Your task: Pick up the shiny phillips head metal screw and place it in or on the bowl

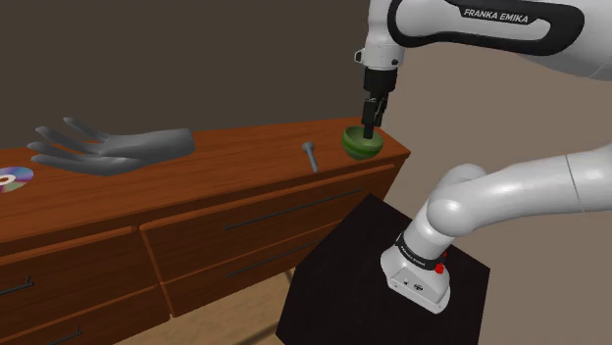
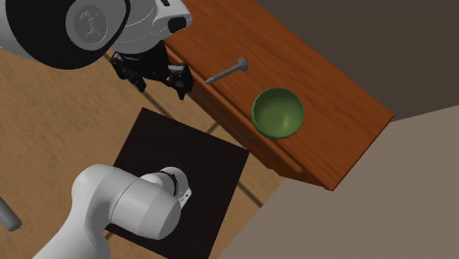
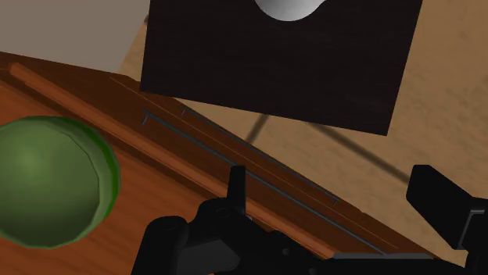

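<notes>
The gripper (image 1: 369, 127) hangs open and holds nothing; in the wrist view its two black fingers (image 3: 237, 187) stand well apart, with bare wood and floor between them.

The screw (image 1: 310, 155) is grey with a flat round head; it lies flat on the wooden tabletop (image 1: 226, 176), untouched, near the green bowl (image 1: 362, 143) but apart from it. In the shoulder view it lies between the bowl and a grey model hand (image 1: 108, 149). In the second exterior view the screw (image 2: 226, 71) lies with its head toward the bowl (image 2: 278, 112) and its tip toward the gripper (image 2: 158, 82).

The bowl stands upright near the tabletop's end by the stand, and it is empty; in the shoulder view the gripper shows in front of its rim. In the second exterior view the gripper shows over the tabletop's front edge, beside the screw's tip. The wrist view looks down on that front edge, with the bowl (image 3: 47, 180) off to one side of the fingers.

The tabletop belongs to a chest of drawers (image 1: 265, 221) with long dark handles; a shiny disc (image 1: 14, 178) lies at its far end beyond the model hand. The black stand (image 2: 184, 169) sits on a wooden floor (image 2: 59, 125) just beside the drawers.
</notes>
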### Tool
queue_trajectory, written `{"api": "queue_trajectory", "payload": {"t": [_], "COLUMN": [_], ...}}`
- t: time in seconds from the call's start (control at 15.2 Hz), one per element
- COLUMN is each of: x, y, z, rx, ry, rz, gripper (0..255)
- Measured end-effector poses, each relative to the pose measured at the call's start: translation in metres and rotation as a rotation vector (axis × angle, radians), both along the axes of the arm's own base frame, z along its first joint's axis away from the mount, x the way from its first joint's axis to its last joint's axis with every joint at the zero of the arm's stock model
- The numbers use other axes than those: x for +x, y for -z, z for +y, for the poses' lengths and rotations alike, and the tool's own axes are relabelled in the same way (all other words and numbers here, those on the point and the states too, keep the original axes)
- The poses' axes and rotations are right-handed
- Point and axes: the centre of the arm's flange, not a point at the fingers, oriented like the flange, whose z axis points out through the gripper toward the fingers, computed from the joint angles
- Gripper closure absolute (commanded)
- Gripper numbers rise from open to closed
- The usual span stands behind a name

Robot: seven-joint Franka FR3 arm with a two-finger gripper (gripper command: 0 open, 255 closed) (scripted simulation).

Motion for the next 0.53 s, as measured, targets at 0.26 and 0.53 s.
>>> {"api": "queue_trajectory", "payload": {"t": [0.26, 0.53], "x": [0.02, 0.055], "y": [0.019, 0.056], "z": [-0.003, -0.011], "rx": [-0.004, -0.013], "ry": [0.009, 0.025], "rz": [0.003, 0.008], "gripper": [0, 0]}}
